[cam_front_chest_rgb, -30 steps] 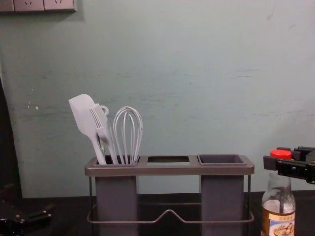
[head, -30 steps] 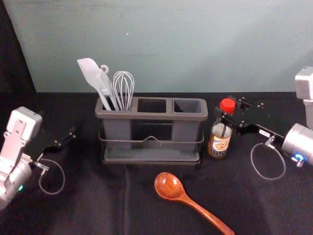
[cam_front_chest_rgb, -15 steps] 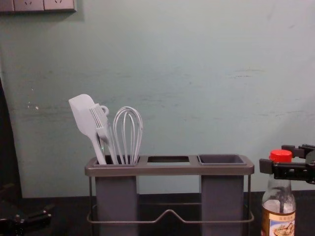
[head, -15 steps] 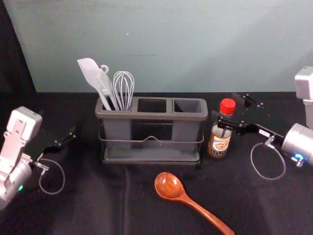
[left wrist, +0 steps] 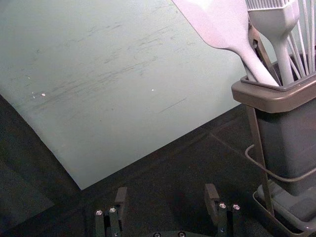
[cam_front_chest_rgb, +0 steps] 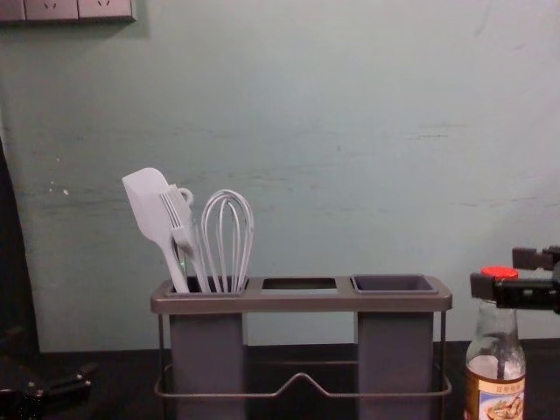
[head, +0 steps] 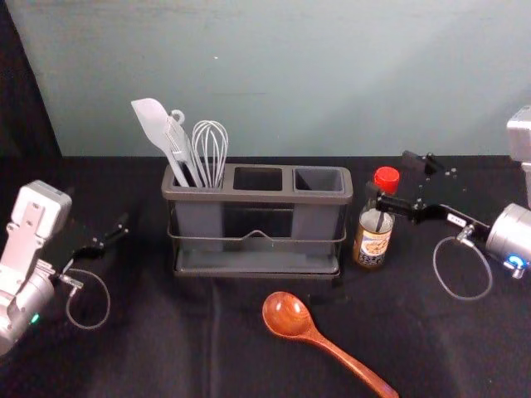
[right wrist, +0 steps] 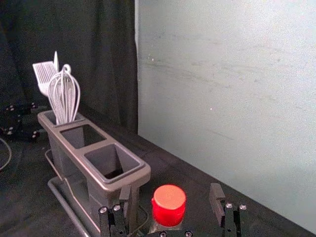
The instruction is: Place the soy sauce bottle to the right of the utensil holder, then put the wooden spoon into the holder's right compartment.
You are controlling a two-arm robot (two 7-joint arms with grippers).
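Soy sauce bottle (head: 372, 243), between spread fingers (head: 397, 205) of right tool (head: 390, 176), left tool (head: 123, 226) apart

glossy wooden spoon (head: 286, 316), clear glass bottle (cam_front_chest_rgb: 495, 353), matt plastic holder (head: 266, 196)

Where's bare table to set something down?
Left of the spoon, in front of the holder; between left gripper and holder; right of the spoon, nearer than the bottle. Crowded: the holder's right end, with bottle and right gripper close by.

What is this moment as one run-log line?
right gripper: open, at cap | bottle: upright, right of holder | spoon: on table | left gripper: open, left of holder
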